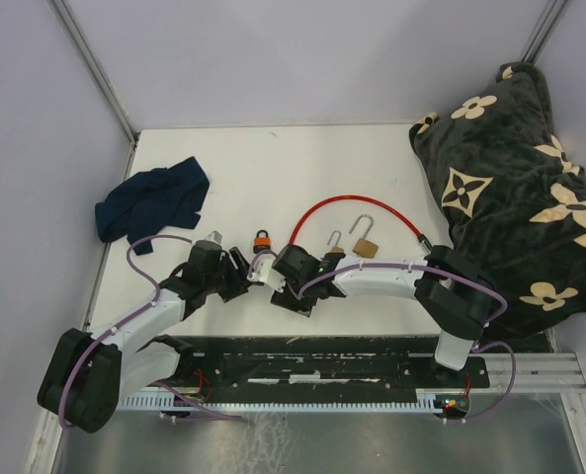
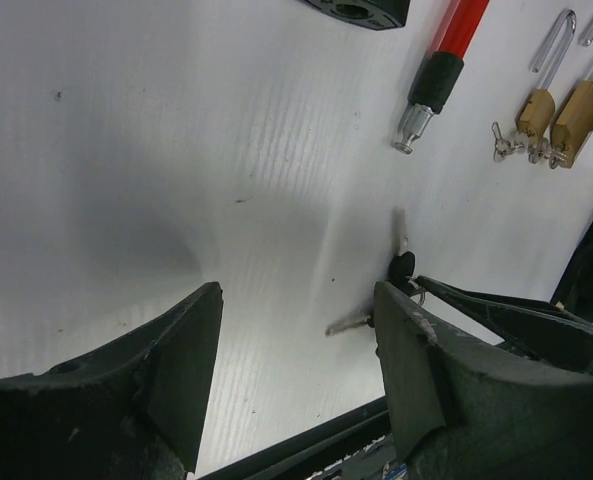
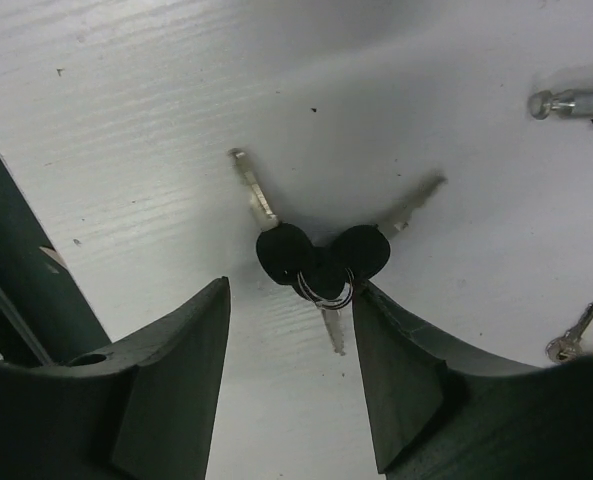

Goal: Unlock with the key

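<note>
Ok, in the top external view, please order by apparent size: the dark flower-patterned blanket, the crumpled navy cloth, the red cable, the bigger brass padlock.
Dark flower-patterned blanket
Crumpled navy cloth
Red cable: similar span but thin, so unsure against the cloth
Bigger brass padlock

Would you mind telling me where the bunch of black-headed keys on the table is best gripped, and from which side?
Take the bunch of keys by its overlapping black heads, coming straight down from above. The three blades lie flat on the table, splayed apart and probably too thin to pinch; the heads form the thickest lump. The open right claw hangs over them.
</note>
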Robot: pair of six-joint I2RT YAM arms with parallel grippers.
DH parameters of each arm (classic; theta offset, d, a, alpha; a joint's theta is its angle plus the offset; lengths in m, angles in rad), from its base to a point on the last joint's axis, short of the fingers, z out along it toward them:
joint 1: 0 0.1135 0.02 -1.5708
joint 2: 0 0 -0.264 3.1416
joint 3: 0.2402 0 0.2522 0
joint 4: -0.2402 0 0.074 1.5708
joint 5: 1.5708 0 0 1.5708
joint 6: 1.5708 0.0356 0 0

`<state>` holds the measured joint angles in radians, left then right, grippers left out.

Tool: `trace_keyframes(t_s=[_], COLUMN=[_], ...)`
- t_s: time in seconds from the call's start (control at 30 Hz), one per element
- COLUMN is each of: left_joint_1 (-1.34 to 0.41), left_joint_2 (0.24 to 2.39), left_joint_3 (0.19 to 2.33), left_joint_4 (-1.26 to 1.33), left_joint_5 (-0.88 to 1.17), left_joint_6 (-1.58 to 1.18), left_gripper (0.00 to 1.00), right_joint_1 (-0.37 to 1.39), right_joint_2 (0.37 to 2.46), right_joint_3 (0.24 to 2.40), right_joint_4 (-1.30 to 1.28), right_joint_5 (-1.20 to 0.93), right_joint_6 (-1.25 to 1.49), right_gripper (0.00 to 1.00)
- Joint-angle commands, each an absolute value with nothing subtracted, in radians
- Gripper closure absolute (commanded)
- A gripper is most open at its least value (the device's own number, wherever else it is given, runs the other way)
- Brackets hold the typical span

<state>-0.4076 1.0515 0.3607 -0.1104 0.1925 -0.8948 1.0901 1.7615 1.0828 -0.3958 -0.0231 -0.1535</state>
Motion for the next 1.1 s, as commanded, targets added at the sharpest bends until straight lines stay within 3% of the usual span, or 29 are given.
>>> trace_keyframes(t_s=[0.0,0.2,0.33,0.6,1.07], left_joint_1=[-0.395,-0.382,-0.382,-0.383,-0.458], left_joint_2=[1.028,0.984,0.952,0.935,0.940], left_joint_3=[0.369,0.374,0.385,0.365,0.308], left_joint_4=[-0.130,-0.189,-0.192,-0.043,0.335], left_joint_5=[0.144,0.086,0.095,0.276,0.464], left_joint_6=[-0.944,-0.951,-0.938,-0.936,-0.988], left_gripper=[0.31,0.31,0.31,0.32,0.44], right_joint_1=[1.096,1.095,1.093,1.085,1.052], right_joint_2=[1.812,1.854,1.799,1.663,1.513], right_joint_3=[1.135,1.136,1.091,0.977,0.795], right_joint_4=[-0.402,-0.420,-0.366,-0.180,0.125], right_joint_5=[-0.024,0.030,0.031,0.064,0.005], right_joint_6=[-0.207,-0.198,-0.154,0.016,0.217], right_gripper=[0.41,0.53,0.66,0.89,0.98])
